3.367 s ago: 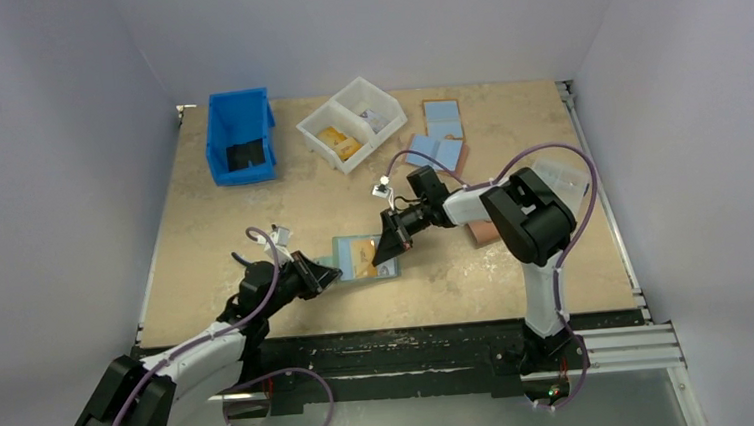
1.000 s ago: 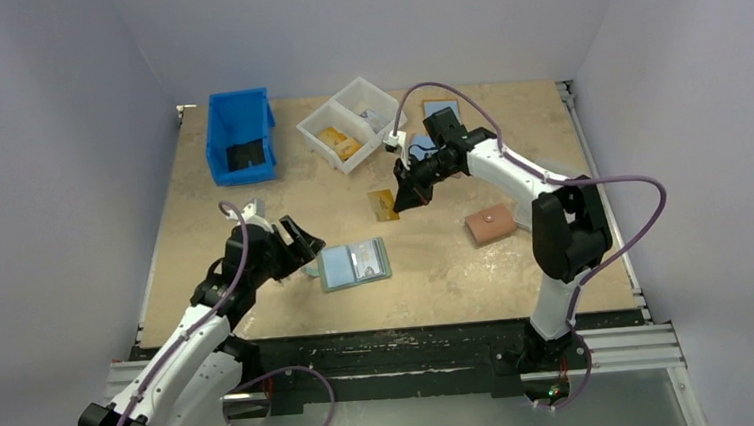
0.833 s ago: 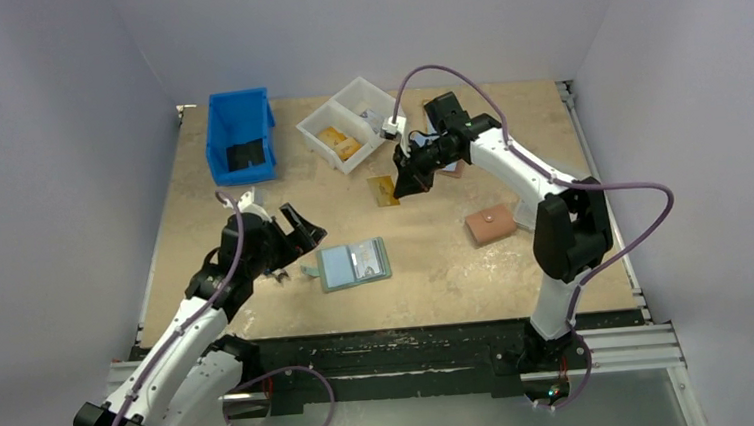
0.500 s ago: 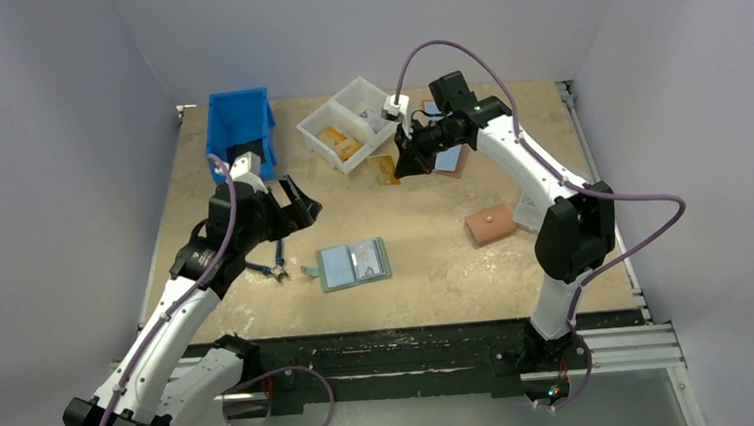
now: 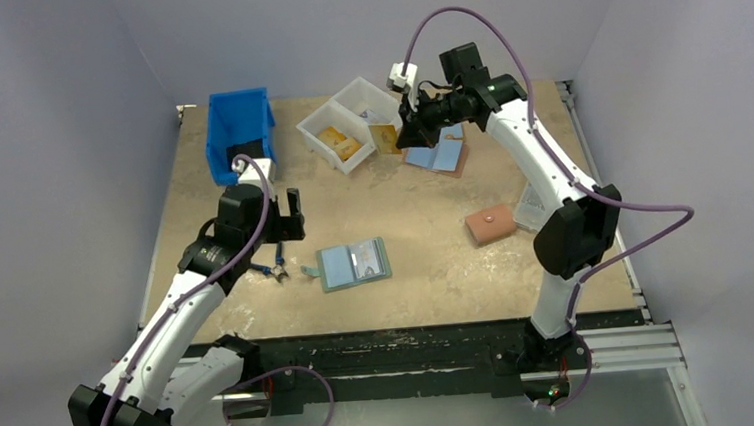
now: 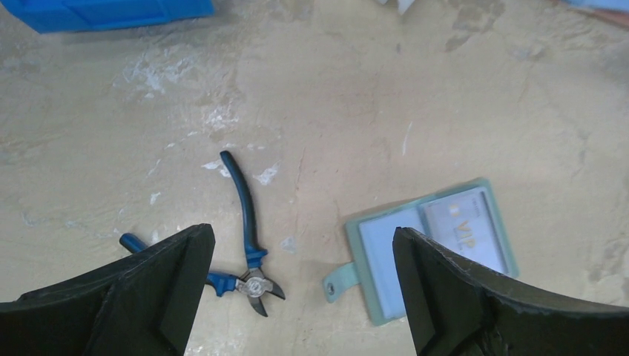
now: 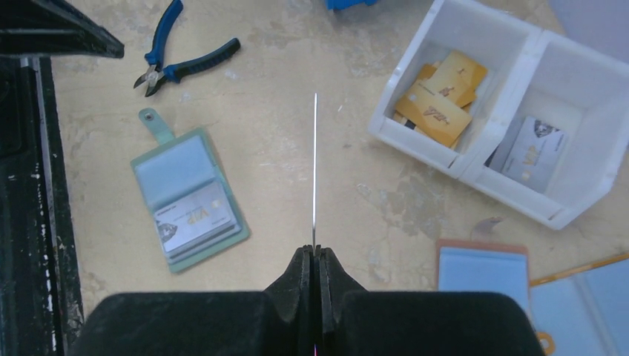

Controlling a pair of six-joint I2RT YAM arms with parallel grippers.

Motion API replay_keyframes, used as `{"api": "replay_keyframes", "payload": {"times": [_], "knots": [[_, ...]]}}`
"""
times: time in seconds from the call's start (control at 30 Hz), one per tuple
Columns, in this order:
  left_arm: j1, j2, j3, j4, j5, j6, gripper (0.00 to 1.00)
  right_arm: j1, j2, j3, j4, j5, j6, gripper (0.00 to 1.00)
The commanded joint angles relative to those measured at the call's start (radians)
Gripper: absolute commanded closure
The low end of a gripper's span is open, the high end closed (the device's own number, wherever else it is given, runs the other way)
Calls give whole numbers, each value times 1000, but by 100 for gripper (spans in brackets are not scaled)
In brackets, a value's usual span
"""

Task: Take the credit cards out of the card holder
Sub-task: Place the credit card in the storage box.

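The right gripper (image 7: 314,254) pinched a gold credit card (image 7: 314,170), seen edge-on in its wrist view; the left gripper (image 6: 299,236) stood spread, fingers partly cropped.

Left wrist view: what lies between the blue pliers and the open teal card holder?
Only bare tabletop. The card holder points its own snap tab toward the pliers without touching them. The left wrist view shows this most clearly.

It was a robot laboratory cell. Plain pale walls (image 5: 58,145) closed a worn beige table (image 5: 437,269) on three sides. The left arm (image 5: 175,322) and the right arm (image 5: 548,166), white with purple cables, were bolted beside an aluminium rail (image 5: 623,341) at its near edge.
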Motion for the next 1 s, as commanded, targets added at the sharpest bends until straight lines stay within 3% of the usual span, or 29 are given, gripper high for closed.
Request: {"api": "replay_keyframes", "payload": {"times": [0.0,0.43,0.97], "knots": [[5,-59,-90,106,-48,59,1,-11,45,104,-29,16,-7,100],[29,-50,-107,139,-73,93,2,-19,259,371,-55,36,46,100],[53,-26,-108,145,-63,95,2,-2,515,523,203,58,311,100]]}}
